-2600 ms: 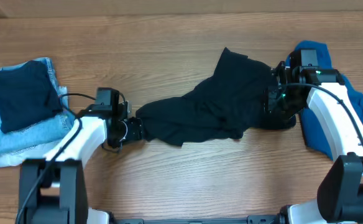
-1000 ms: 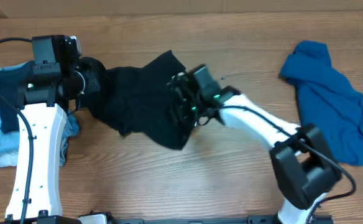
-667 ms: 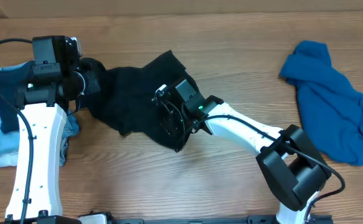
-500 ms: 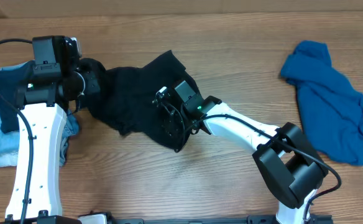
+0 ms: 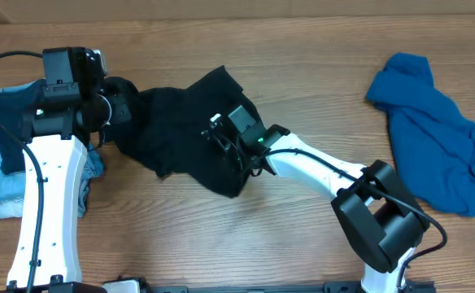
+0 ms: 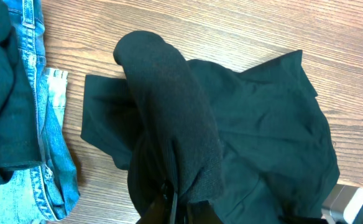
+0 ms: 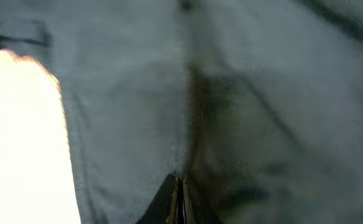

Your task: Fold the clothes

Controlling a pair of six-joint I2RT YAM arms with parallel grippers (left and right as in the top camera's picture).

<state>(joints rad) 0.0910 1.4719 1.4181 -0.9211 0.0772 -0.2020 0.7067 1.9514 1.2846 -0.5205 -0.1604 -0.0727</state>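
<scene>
left arm extended forward | left end effector (image 5: 118, 104) pinched closed | right arm stretched leftward past centre, wrist low | right end effector (image 5: 224, 153) pinched closed

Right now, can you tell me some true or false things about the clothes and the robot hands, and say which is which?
1. The black garment lies between the jeans and the blue garment. True.
2. The blue garment is neatly folded. False: it lies crumpled at the right, with no gripper on it.
3. The right gripper is on the blue garment. False: it is on the black garment.
4. The left gripper pinches the black garment. True.
5. Nothing lies on the jeans. False: a dark folded cloth lies on top of them.
</scene>
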